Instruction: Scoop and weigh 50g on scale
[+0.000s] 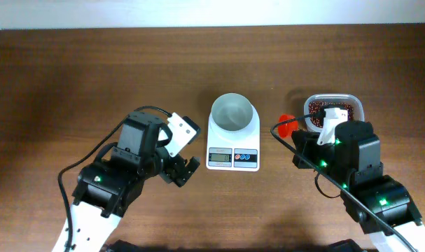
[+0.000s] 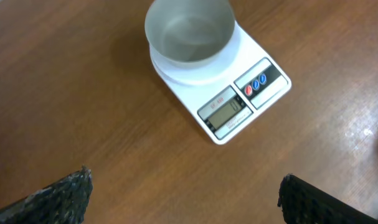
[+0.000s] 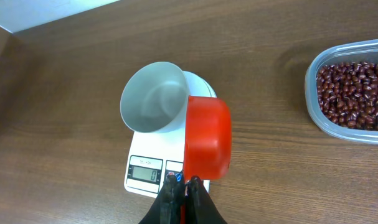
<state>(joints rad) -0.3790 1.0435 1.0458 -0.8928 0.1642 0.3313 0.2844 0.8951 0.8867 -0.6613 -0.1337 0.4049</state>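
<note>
We look straight down on the whole table (image 1: 58,70) from overhead, while our two wrist cameras hang close above it, angled down from left and right, and all three views share the scale (image 2: 232,109).

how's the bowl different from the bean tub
The bowl is round and opaque grey; the tub is clear and rectangular with rounded corners. The bowl is empty; the tub holds red beans. The bowl sits on the scale; the tub sits on the table. Both stand upright with open tops.
</note>
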